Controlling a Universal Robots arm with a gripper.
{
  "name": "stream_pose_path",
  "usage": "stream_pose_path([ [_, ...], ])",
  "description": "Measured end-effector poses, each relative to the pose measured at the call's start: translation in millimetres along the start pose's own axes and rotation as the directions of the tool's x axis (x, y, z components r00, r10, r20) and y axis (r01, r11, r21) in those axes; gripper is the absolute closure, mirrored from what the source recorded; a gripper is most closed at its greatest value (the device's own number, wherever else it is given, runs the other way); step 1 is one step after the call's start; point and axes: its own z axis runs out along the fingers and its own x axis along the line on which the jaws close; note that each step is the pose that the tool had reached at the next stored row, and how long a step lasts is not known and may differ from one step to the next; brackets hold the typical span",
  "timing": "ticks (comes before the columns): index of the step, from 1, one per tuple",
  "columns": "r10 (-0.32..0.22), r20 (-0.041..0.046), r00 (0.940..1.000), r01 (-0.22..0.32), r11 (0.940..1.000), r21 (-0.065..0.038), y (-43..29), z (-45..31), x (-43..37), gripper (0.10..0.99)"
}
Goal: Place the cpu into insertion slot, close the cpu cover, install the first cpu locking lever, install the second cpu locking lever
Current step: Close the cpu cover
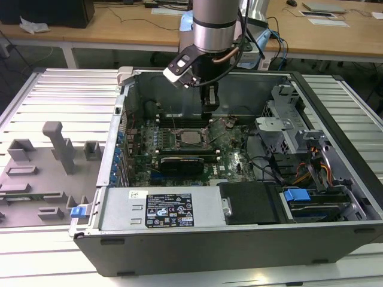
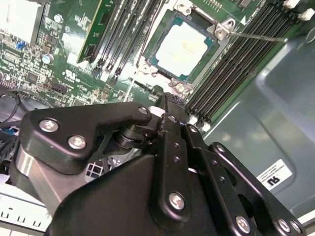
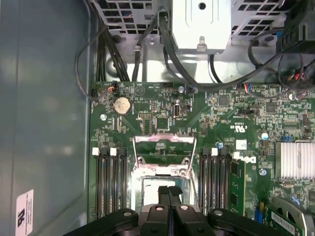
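Slatted metal table, in the exterior view, carries an open PC case (image 1: 114, 161). Mid-board, the cpu (image 2: 186, 45) lies silver face up in the slot (image 3: 139, 183), flat so the pins can meet it. In the first wrist view the cover (image 3: 165, 139) stands flipped up off the slot, leaving the chip bare. The tool (image 1: 209, 107) hangs just above, fingers (image 3: 162, 192) pressed together w/ nothing between, prob. set to push rather than grip. Drive cage (image 1: 287, 131) at right.
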Motion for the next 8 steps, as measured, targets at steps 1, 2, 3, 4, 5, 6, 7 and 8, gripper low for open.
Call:
stream_pose_path([
  [1, 0.0, 0.0, 1.0, 0.0, 1.0, 0.0, 1.8, 0.1, 0.0, 0.98],
  [2, 0.0, 0.0001, 1.0, 0.0, 1.0, 0.001, 2.9, 0.1, 0.0, 0.98],
  [3, 0.0, -0.0001, 1.0, 0.0, 1.0, 0.001, 4.6, 0.3, 0.0, 0.98],
  [4, 0.0, 0.0, 1.0, 0.0, 1.0, 0.001, 6.3, 0.3, 0.0, 0.98],
  [5, 0.0, 0.0, 1.0, 0.0, 1.0, 0.001, 7.1, 0.4, 0.0, 0.98],
  [6, 0.0, 0.0, 1.0, 0.0, 1.0, 0.001, 8.4, 0.4, -0.1, 0.98],
  [7, 0.0, 0.0, 1.0, 0.0, 1.0, 0.001, 9.7, 0.5, -0.1, 0.98],
  [8, 0.0, 0.0, 1.0, 0.0, 1.0, 0.001, 10.7, 0.5, -0.1, 0.98],
])
